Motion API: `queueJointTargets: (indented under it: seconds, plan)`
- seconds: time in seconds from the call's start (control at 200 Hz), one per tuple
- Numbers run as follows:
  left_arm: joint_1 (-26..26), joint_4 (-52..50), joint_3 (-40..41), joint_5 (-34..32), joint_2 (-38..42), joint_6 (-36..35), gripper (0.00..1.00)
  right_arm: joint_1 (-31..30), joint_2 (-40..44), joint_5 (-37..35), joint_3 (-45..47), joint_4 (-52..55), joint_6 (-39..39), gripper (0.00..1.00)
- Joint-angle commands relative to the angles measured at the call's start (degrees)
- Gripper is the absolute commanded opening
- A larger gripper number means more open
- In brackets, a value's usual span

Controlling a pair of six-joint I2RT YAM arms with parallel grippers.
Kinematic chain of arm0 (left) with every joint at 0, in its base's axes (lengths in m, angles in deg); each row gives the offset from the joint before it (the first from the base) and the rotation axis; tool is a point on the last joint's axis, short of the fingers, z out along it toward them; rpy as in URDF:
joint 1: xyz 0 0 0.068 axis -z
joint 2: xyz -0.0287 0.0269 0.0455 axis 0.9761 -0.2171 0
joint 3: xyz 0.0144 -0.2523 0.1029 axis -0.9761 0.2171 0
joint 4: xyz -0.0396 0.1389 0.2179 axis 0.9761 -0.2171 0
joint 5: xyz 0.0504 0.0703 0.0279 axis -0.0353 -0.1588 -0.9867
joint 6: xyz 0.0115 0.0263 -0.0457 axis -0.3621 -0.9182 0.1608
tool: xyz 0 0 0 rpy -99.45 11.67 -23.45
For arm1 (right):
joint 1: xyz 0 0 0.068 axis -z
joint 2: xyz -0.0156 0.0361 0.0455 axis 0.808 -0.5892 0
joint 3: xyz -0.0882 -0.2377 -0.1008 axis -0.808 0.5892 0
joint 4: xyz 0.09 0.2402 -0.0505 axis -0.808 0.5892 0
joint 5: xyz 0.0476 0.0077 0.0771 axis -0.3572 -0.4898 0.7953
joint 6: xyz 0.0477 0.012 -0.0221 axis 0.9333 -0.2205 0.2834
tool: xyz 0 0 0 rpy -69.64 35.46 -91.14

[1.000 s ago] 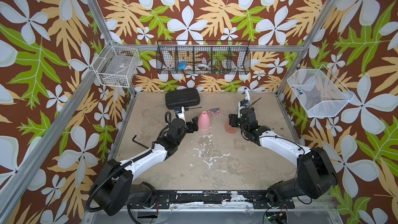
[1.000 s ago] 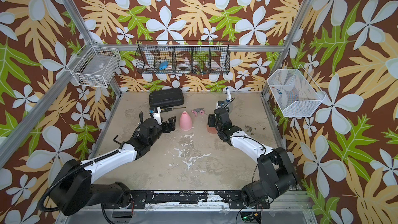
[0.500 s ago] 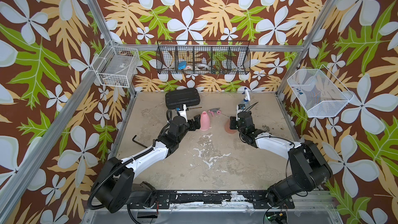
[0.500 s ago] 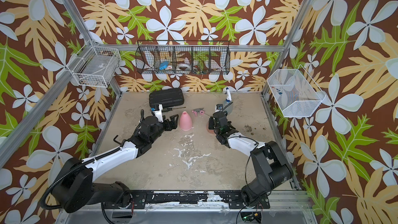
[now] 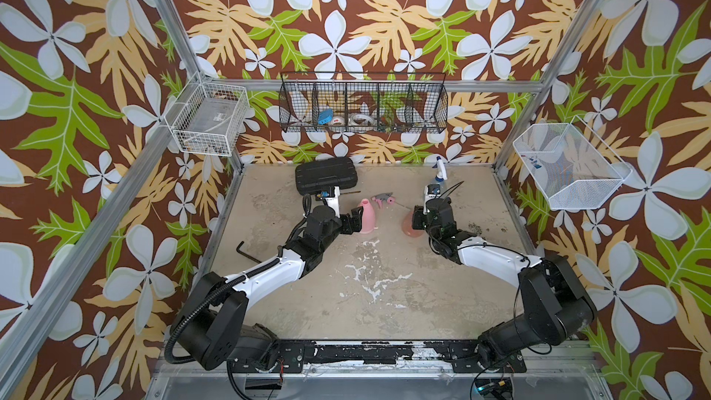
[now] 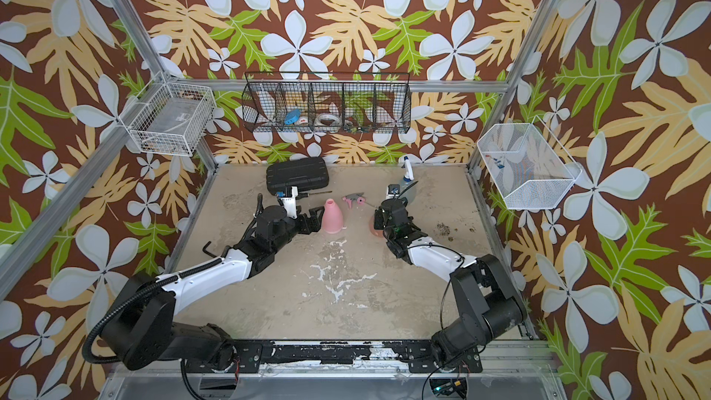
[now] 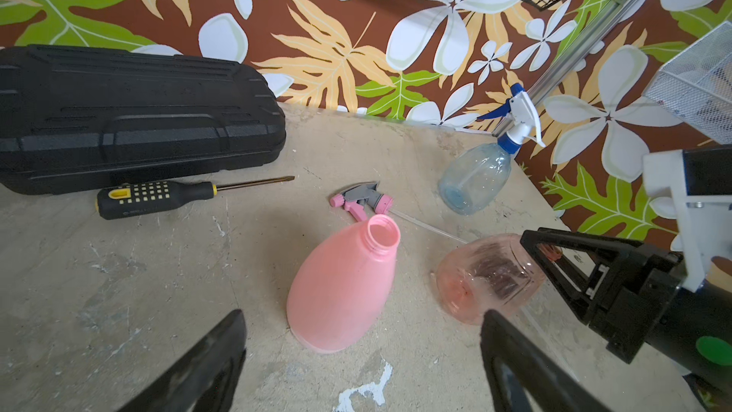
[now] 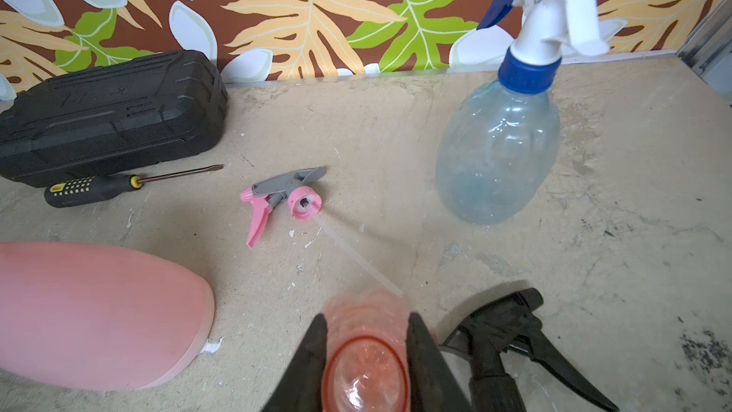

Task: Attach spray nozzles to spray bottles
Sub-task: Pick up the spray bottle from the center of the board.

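The beige, scuffed worktop (image 5: 384,302) carries a black ribbed case (image 5: 325,175) at its far edge, left of the middle, with a screwdriver (image 7: 158,196) just in front of it. A pink bottle (image 5: 367,217) stands open-necked near the centre. Beside it a grey-and-pink nozzle (image 5: 383,198) lies on its side, its dip tube reaching toward an upright orange-red bottle (image 7: 487,279). A black nozzle (image 8: 507,334) lies next to that bottle. Near the far right corner stands a clear bluish bottle (image 7: 473,176) wearing a white-and-blue nozzle (image 7: 519,112). A hex key (image 5: 246,252) lies by the left edge. White flecks (image 5: 361,275) mark the middle, and dark crumbs (image 5: 475,228) lie toward the right edge.
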Motion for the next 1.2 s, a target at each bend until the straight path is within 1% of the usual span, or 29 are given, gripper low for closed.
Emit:
queueJointTargets:
  seconds: [0.0,0.11,0.175,0.23,0.35,0.43,0.49,0.585,0.626,0.706,0.741,0.806,0.856,0.926,1.021,1.116,1.196]
  plan:
    - [-0.13,2.96,1.64,0.83,1.22,-2.71,0.93,-0.12,1.40,-0.21,-1.30,1.28,0.15,0.24]
    - [-0.15,5.96,2.64,1.22,1.70,-5.18,0.93,-0.14,2.69,-0.23,-3.70,4.87,0.01,0.22]
    - [-0.14,7.76,2.17,3.18,1.27,-7.04,0.91,-0.13,3.90,0.88,-5.37,7.33,-0.09,0.21]
    - [0.01,10.75,2.15,6.62,0.69,-9.20,0.90,-0.10,4.99,2.29,-6.78,9.52,-0.11,0.20]
    - [0.37,20.98,3.42,16.28,-1.21,-14.23,0.89,-0.16,6.94,5.90,-10.96,15.50,-1.10,0.20]
    - [0.56,26.54,3.55,21.69,-3.19,-17.83,0.88,-0.11,8.33,6.39,-13.58,19.94,-2.30,0.19]
    - [0.73,26.21,1.77,23.79,-4.95,-19.67,0.88,-0.10,9.88,6.29,-14.76,22.54,-2.71,0.19]
    - [0.80,18.64,-4.25,25.55,-9.01,-21.91,0.89,-0.12,12.68,6.59,-15.66,25.41,-3.16,0.19]
    - [0.82,17.16,-5.80,26.99,-10.56,-23.33,0.89,-0.10,13.92,7.18,-15.87,26.68,-3.82,0.19]
    - [0.94,19.54,-5.88,33.34,-12.79,-28.49,0.90,-0.17,16.18,7.62,-16.15,28.80,-5.12,0.19]
    - [1.23,23.74,-4.53,34.81,-13.49,-29.84,0.91,-0.18,17.28,7.60,-16.06,29.39,-5.71,0.19]
    - [1.43,31.94,-2.80,37.47,-15.21,-29.54,0.92,-0.10,18.94,7.68,-15.88,30.05,-7.28,0.18]
    - [1.46,34.69,-3.11,39.80,-16.59,-29.10,0.92,-0.12,19.85,8.06,-16.18,30.87,-7.90,0.17]
    - [1.68,34.55,-4.64,41.20,-18.18,-29.16,0.92,-0.10,20.72,9.70,-16.79,31.81,-8.28,0.15]
    - [2.38,34.78,-5.69,41.02,-19.81,-29.95,0.91,-0.10,21.49,12.26,-17.20,32.47,-8.00,0.14]
    - [3.30,34.37,-6.60,42.92,-21.31,-31.57,0.91,-0.10,21.95,13.83,-16.77,32.25,-7.99,0.13]
    - [4.04,33.16,-8.40,44.15,-23.04,-31.33,0.91,-0.21,22.13,15.33,-16.81,31.91,-7.95,0.12]
